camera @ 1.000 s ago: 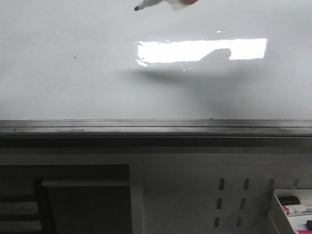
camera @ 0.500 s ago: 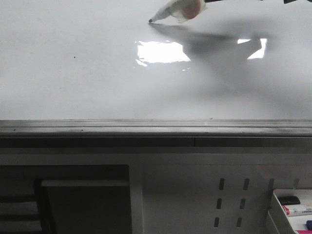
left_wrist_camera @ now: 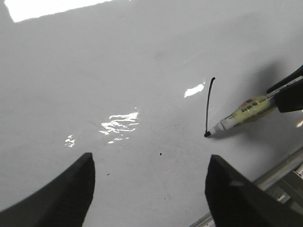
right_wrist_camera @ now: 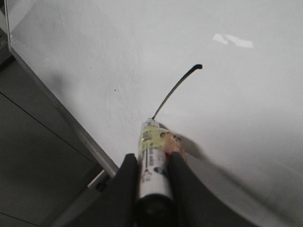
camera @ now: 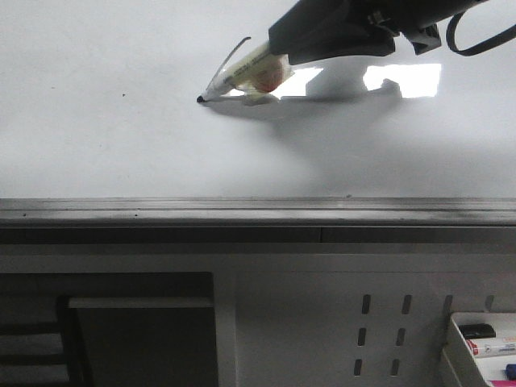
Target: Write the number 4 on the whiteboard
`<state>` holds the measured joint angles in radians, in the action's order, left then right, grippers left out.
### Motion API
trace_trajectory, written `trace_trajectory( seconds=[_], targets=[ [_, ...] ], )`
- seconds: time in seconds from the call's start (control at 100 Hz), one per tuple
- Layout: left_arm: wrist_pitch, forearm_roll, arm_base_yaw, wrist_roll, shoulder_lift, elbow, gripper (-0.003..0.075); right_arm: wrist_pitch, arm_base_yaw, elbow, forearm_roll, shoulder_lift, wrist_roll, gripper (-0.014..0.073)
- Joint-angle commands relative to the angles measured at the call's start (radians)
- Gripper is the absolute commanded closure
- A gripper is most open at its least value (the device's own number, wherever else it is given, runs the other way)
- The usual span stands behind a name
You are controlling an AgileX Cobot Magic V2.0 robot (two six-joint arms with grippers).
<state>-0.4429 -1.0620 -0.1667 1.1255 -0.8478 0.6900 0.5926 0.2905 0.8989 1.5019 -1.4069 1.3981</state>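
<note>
The whiteboard (camera: 121,137) fills the upper front view, with a grey ledge (camera: 242,211) along its lower edge. My right gripper (camera: 282,48) is shut on a marker (camera: 242,76) with a white and yellow barrel, its black tip touching the board. One thin slanted black stroke (camera: 226,63) of the number 4 runs up from the tip. The stroke (right_wrist_camera: 175,90) and marker (right_wrist_camera: 154,161) show in the right wrist view, and the stroke (left_wrist_camera: 209,106) and marker (left_wrist_camera: 244,113) in the left wrist view. My left gripper (left_wrist_camera: 149,189) is open and empty over bare board.
Below the ledge stands a perforated grey panel (camera: 379,322). A white tray (camera: 484,343) with spare markers sits at the lower right. A dark recess (camera: 121,322) is at the lower left. Bright light reflections (camera: 403,79) lie on the board.
The right gripper has come down and left with the marker. The tip has drawn a slanted black stroke on the board, which was bare before.
</note>
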Motion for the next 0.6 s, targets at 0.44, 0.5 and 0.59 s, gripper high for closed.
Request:
trace_trajectory(
  seconds=[0.44,0.5,0.59],
  targets=[
    [0.026,-0.039,0.003,-0.010,0.010,0.027,0.0270,-0.185,-0.090,-0.125,-0.100,0.318,-0.142,0.0643],
    [0.026,-0.039,0.003,-0.010,0.010,0.027,0.0270,-0.135,-0.096,-0.123,-0.094,0.335,-0.143,0.0643],
    [0.028,-0.041,0.003,-0.010,0.010,0.027,0.0270,-0.088,-0.089,-0.101,-0.094,0.328,-0.139,0.0643]
  ],
)
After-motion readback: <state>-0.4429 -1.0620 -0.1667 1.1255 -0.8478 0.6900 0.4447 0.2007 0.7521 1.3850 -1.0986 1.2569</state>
